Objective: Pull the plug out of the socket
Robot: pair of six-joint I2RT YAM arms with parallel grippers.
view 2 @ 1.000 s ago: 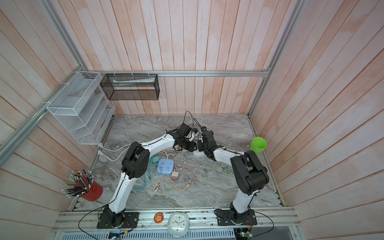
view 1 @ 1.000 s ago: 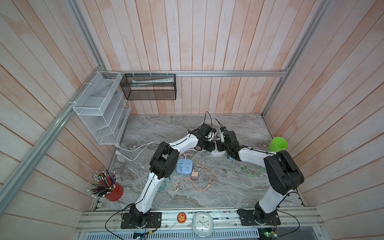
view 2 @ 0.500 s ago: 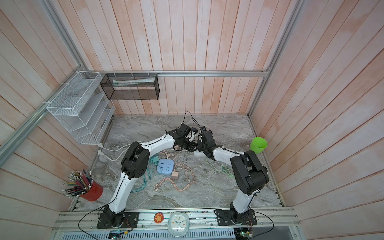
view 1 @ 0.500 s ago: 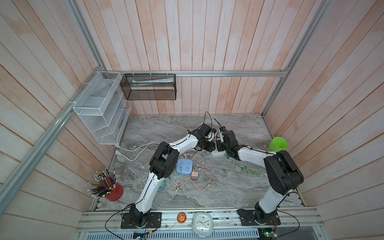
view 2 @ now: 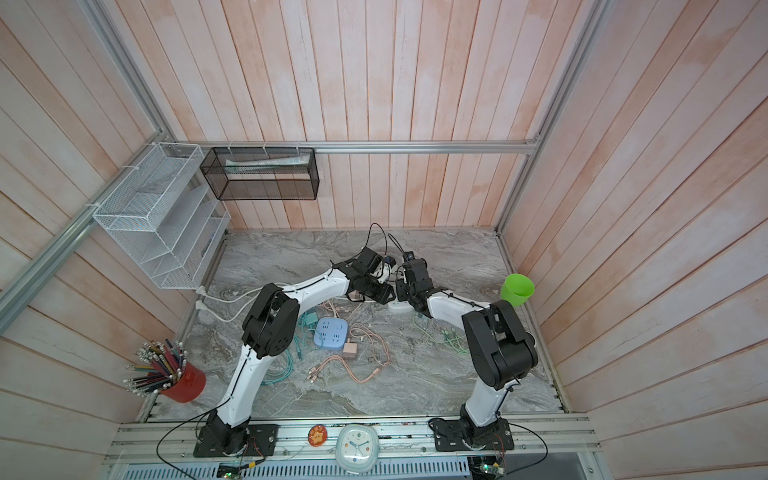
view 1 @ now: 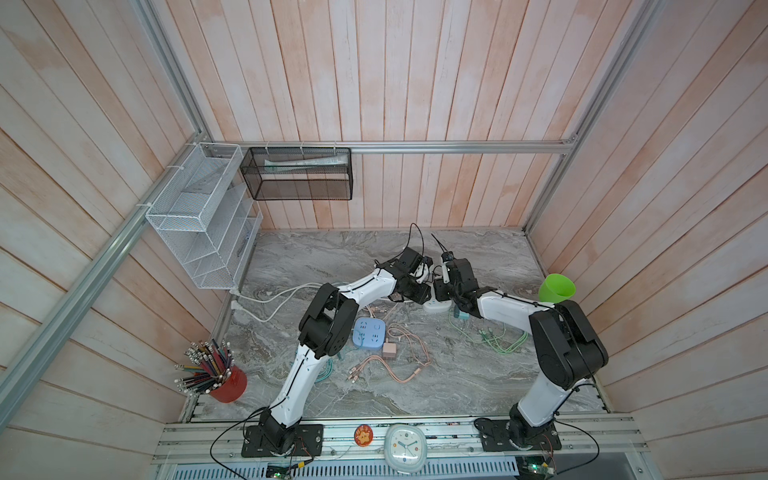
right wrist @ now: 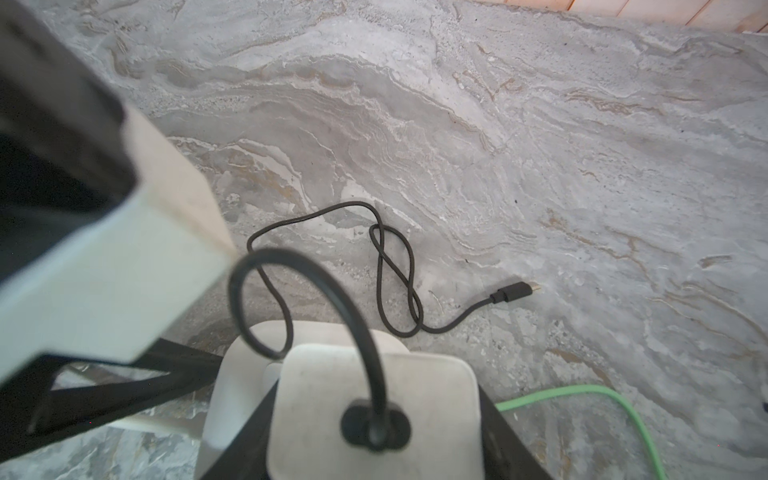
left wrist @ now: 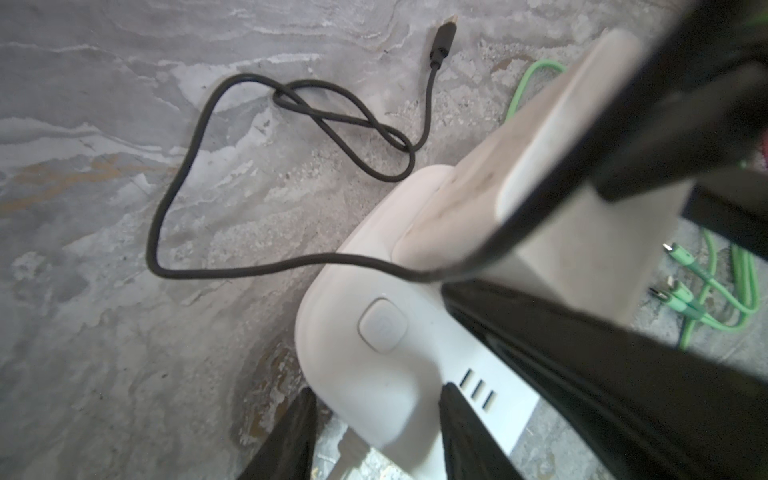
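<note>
Two grips, wrist views only: left gripper (left wrist: 378, 399) tight on socket (left wrist: 353, 332), right gripper (right wrist: 378, 390) tight on plug (right wrist: 436, 395).

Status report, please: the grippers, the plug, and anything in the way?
Left gripper shut on socket. Right gripper shut on plug. Plug not yet out. Black cable loose on table, not blocking.

The plug (right wrist: 432, 407) hides its prongs, seemingly inside the socket (left wrist: 345, 374); both run off-frame.

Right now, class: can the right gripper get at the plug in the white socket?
Probably yes: the right gripper grips the plug seated in the white socket; only its black cable trails away.
</note>
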